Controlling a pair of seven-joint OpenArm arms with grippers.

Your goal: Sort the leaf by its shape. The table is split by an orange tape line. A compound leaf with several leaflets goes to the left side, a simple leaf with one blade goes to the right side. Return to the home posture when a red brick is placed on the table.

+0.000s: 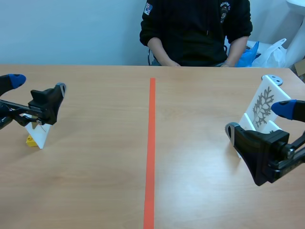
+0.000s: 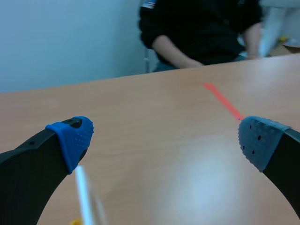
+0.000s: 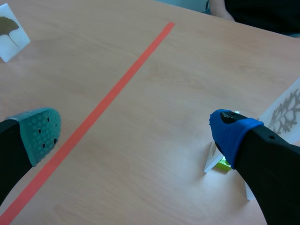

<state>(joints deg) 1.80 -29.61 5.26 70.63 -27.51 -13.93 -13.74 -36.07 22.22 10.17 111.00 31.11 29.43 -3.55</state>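
Where the left tool [image 1: 38, 84] hangs wide open and empty over the desk [image 1: 95, 186], a white card [image 1: 40, 135] on a yellow base [image 1: 31, 140] stands just beneath it. The right wrist view shows a fan-shaped leaf [image 3: 7, 23] on it. An orange tape line [image 1: 151, 152] divides the desk. Right of it, a second card [image 1: 274, 88] bearing a grey branching leaf [image 1: 263, 106] leans just beside the right tool [image 1: 259, 119], whose fingers are spread wide and hold nothing. A person [image 1: 195, 28] sits across the desk.
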